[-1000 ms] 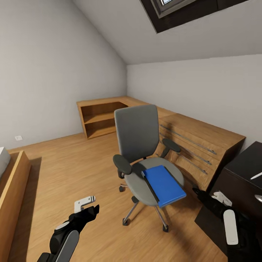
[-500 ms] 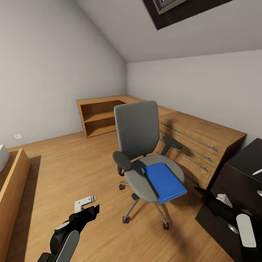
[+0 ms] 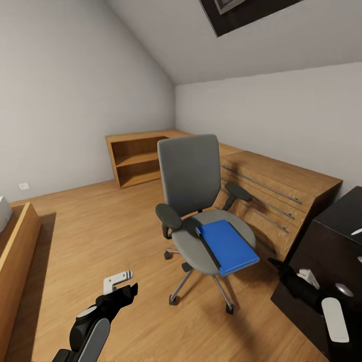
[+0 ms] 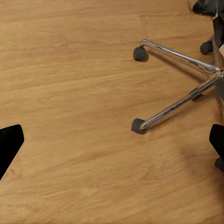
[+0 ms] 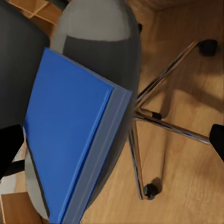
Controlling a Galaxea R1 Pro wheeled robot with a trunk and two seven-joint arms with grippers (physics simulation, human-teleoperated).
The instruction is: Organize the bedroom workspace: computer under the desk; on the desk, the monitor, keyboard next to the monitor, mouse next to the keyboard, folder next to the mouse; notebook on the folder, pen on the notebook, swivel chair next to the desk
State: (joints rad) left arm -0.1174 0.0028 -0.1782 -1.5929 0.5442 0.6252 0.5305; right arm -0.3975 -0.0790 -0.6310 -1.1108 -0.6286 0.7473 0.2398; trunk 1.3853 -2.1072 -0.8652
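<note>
- One blue folder (image 3: 229, 246) lying flat on the seat of the one swivel chair (image 3: 193, 201), toward the seat's front edge; seen from close above in the right wrist view (image 5: 70, 140).
- Slid slightly higher in the head picture over the last second, whole room with it: camera motion, not the chair's. Likely an approach for the pick-up.
- Right gripper (image 3: 296, 275) now lower and nearer the picture's corner, just beside the seat, fingertips spread wide, empty.
- Left gripper (image 3: 123, 286) unchanged over bare floor (image 4: 70, 93), spread, empty.
- One dark desk (image 3: 342, 226) at the right edge; one wooden shelf unit (image 3: 138, 161) behind.
</note>
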